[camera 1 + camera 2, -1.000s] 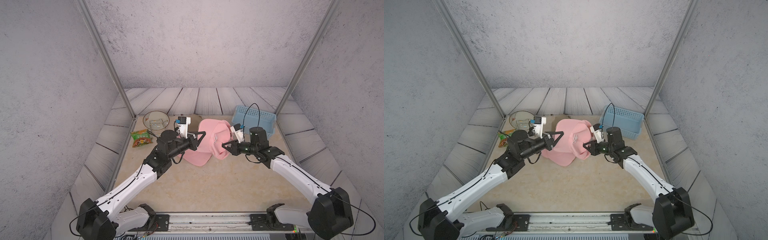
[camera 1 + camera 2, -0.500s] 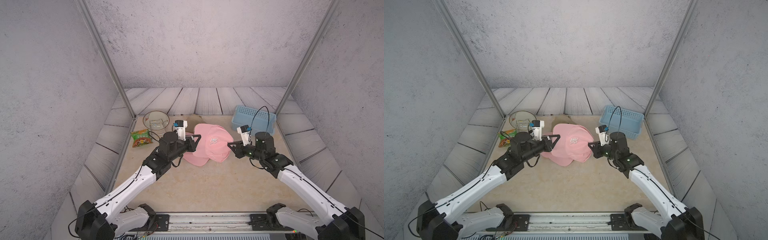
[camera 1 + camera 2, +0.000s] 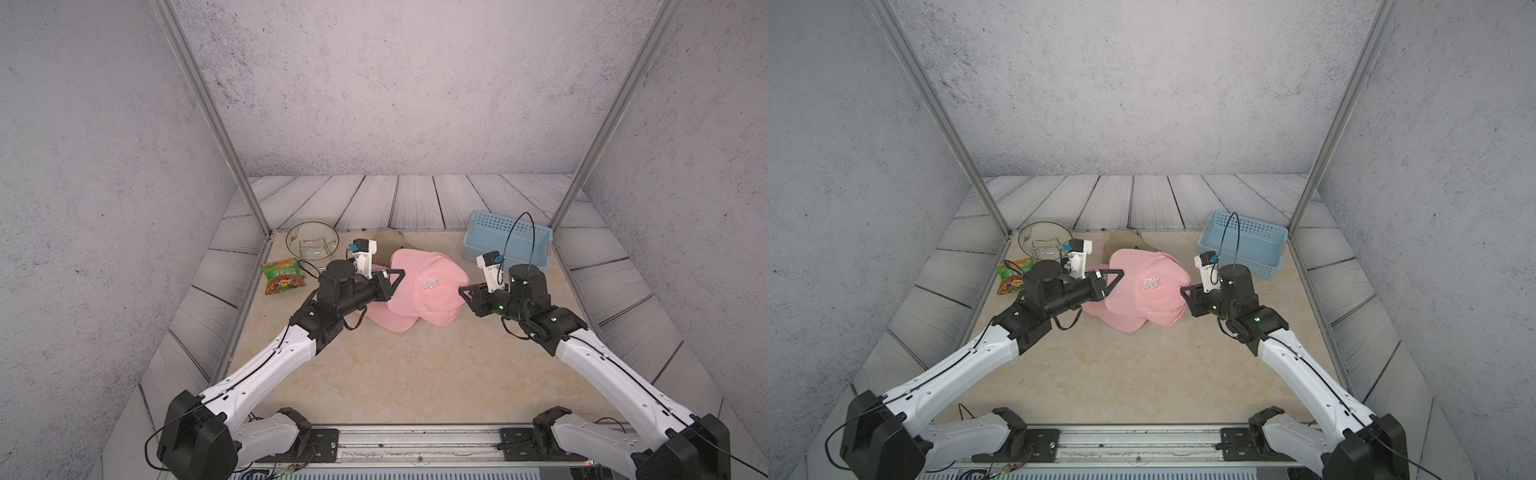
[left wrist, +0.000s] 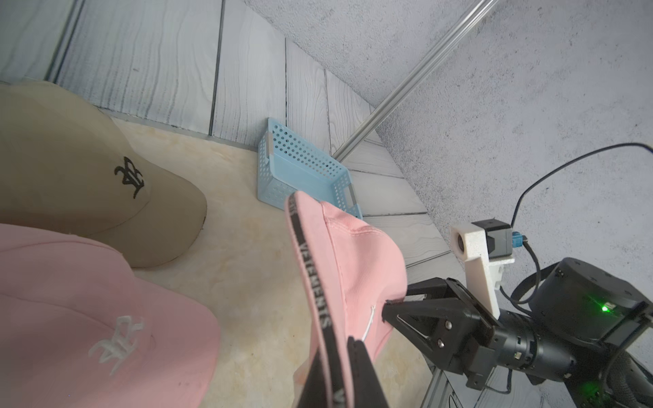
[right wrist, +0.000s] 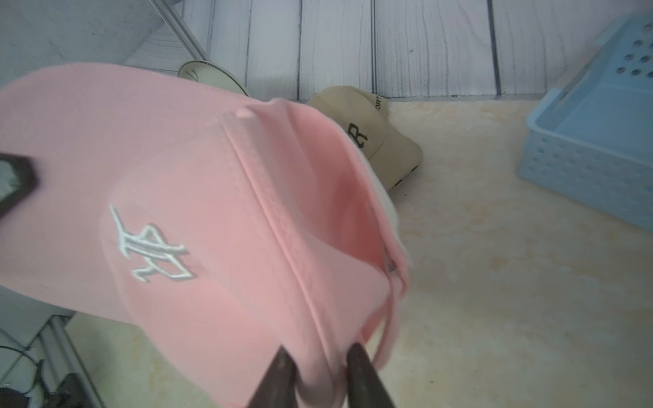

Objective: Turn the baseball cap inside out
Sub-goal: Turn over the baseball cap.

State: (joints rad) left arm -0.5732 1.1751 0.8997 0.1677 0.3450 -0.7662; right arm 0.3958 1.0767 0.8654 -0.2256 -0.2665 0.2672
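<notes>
Over the last second the pink baseball cap (image 3: 432,291) has come down a little at its left side. It hung stretched in the air between our two grippers, and now it still hangs there above the middle of the table, brim toward the left gripper. The right jaws have also begun to part.

In the far-left corner, the round glass dish (image 3: 311,245) and the green snack packet (image 3: 282,276) lie clear of the work. Our left gripper (image 3: 397,277) sits against the cap's left side, clamped tight. The left wrist view shows it pinching the rim where the black lettered sweatband tape (image 4: 311,268) runs.

The cap shows its embroidered logo (image 3: 430,282) on the outer face and the tape inside the rim, so we judge that it lies right side out and the turn is not made. Behind it, against the far edge, lies a tan baseball cap (image 3: 388,240), apart from both grippers.

Our right gripper (image 3: 461,290) is at the pink cap's right rim. In the right wrist view its fingertips (image 5: 282,367) stand apart with a fold of pink fabric lying loosely between them, so we read it as letting go. The blue perforated basket (image 3: 536,245) stands in the far-right corner.

With that side freed, we judge the right gripper can take a new hold, perhaps inside the crown, while the left anchors the rim.
</notes>
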